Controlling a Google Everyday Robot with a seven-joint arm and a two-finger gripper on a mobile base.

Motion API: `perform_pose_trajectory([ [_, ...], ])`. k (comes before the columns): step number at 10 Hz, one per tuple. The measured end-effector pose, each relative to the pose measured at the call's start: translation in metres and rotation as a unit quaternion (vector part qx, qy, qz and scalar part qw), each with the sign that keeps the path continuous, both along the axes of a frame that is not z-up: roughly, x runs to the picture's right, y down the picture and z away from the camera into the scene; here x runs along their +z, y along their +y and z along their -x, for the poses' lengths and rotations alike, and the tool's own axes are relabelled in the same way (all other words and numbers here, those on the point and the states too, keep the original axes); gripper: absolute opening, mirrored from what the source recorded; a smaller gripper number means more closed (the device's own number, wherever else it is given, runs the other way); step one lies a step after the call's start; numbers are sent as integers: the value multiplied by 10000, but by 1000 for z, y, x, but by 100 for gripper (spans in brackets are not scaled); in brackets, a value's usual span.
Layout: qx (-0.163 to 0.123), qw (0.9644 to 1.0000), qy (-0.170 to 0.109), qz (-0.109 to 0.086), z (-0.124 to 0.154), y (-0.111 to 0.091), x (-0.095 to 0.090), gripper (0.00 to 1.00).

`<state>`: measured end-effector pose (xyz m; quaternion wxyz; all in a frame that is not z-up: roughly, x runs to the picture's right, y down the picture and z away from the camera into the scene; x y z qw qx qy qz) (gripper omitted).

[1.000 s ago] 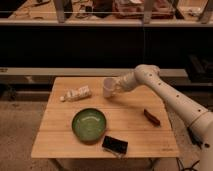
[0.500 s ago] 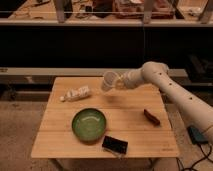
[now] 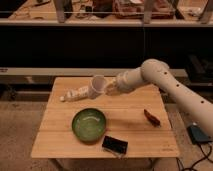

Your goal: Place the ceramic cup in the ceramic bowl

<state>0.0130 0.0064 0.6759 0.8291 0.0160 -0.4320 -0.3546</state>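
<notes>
The ceramic cup (image 3: 97, 84) is a pale tumbler held tilted in the air above the back of the wooden table (image 3: 130, 115). My gripper (image 3: 108, 87) is shut on the ceramic cup from its right side, at the end of the white arm (image 3: 165, 80) reaching in from the right. The ceramic bowl (image 3: 89, 124) is a wide glossy green dish on the table, below the cup and nearer the front, and nothing is in it.
A white tube-like packet (image 3: 76, 93) lies at the back left of the table, just left of the cup. A flat black rectangular object (image 3: 115, 145) lies near the front edge. A small red-brown object (image 3: 152, 117) lies at the right.
The gripper has carried the cup further up and slightly left, tilting it. The bowl and other objects have not moved.
</notes>
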Motion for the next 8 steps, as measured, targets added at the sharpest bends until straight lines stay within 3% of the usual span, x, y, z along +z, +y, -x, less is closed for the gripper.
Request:
perform_pose_trajectory([
  [2, -327, 9980, -537, 69, 7, 16, -35, 14],
  [3, -376, 9974, -606, 75, 8, 18, -39, 14],
  [7, -439, 9971, -612, 124, 9, 23, -36, 14],
  [8, -642, 9958, -595, 257, 14, 41, -28, 14],
])
